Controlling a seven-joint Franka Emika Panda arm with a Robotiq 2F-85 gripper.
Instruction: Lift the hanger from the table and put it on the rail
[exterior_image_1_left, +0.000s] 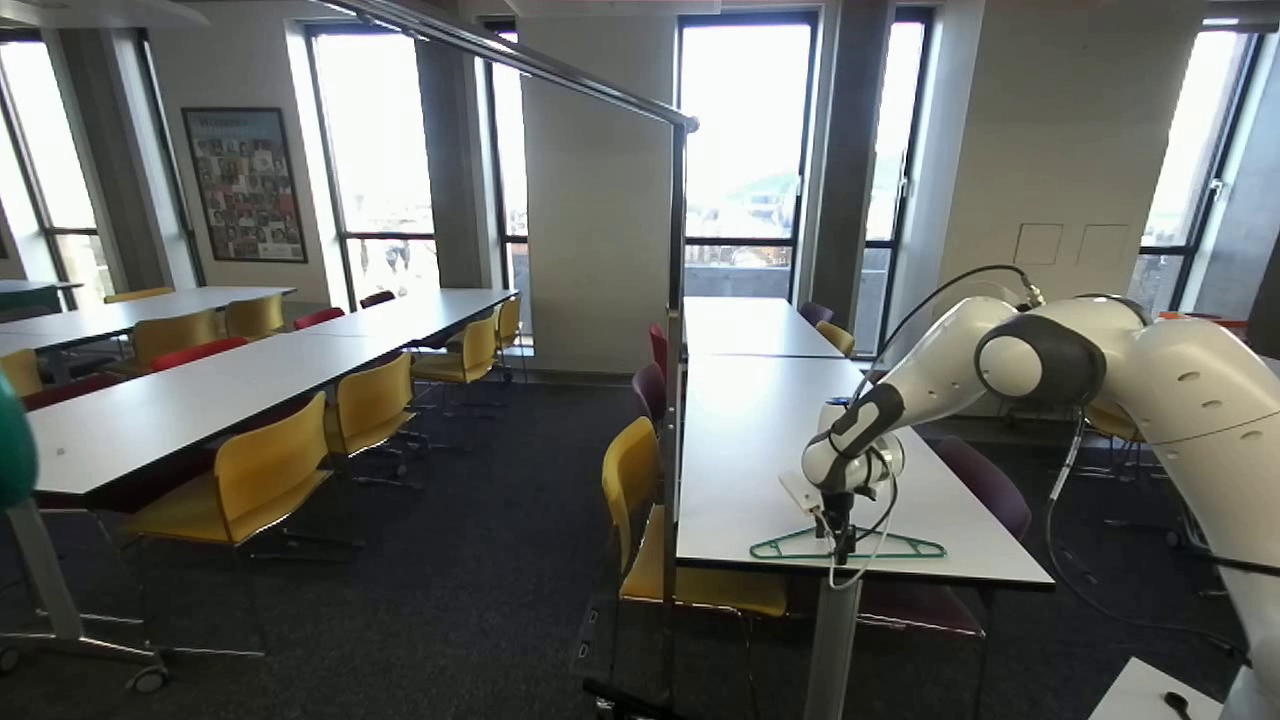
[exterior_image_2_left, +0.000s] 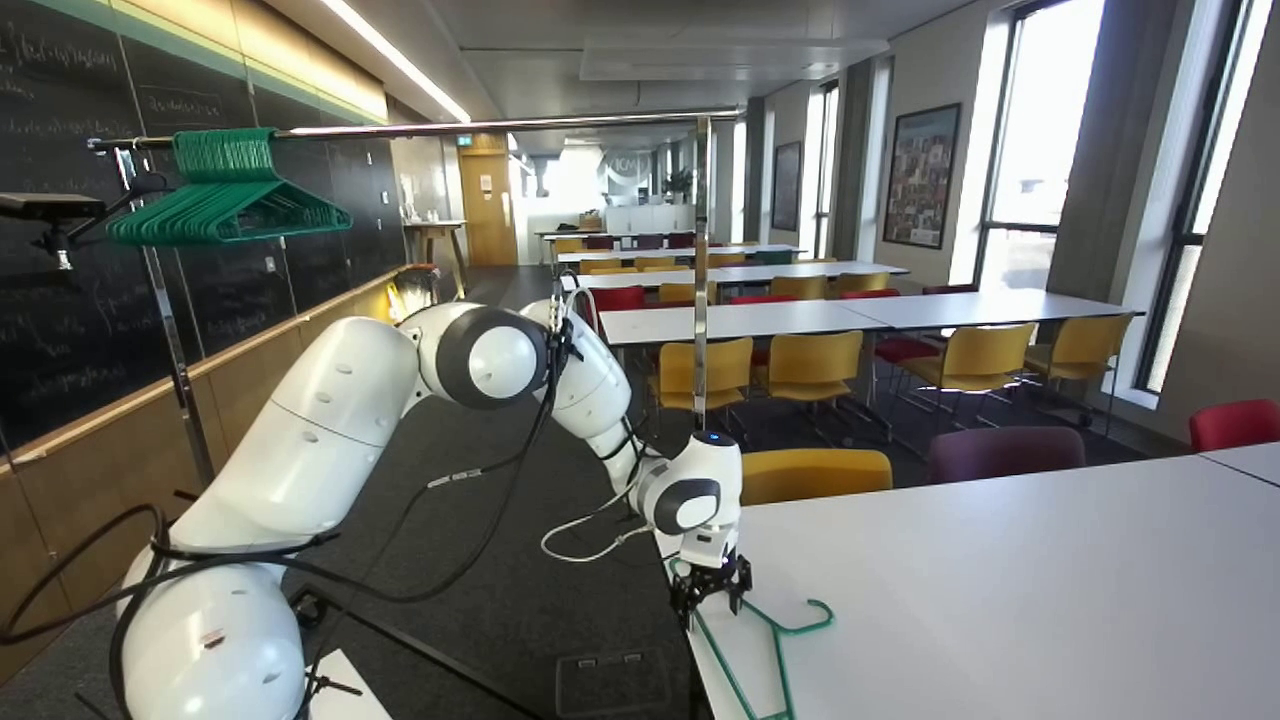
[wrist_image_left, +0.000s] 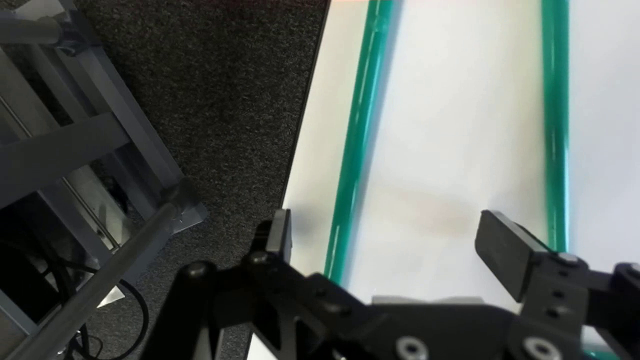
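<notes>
1. Hanging at the far left of an exterior view, a bunch of green hangers (exterior_image_2_left: 195, 215) sits near one end of the rail (exterior_image_2_left: 500, 124); the rail runs on to the right, up high;
2. Next comes the white arm (exterior_image_2_left: 340, 430), bent over; the pincer (exterior_image_2_left: 713, 606) at its end points down at the edge of the table (exterior_image_2_left: 980, 570);
3. In the wrist view, the left-hand finger (wrist_image_left: 280, 235) is to the left of one bar of the hanger (wrist_image_left: 352, 165); that bar lies on the table, between the fingers; the pincer is spread wide and squeezes nothing;
4. The right-hand finger (wrist_image_left: 505, 250) is by the second bar, which is outside the gap; touching or not, I can't tell; the hook (exterior_image_2_left: 800, 631) lies farther right in an exterior view;
5. My guess is that grabbing is the step in hand; next, the robot should pinch the first bar, go straight up, then bring the hook to the rail.
</notes>
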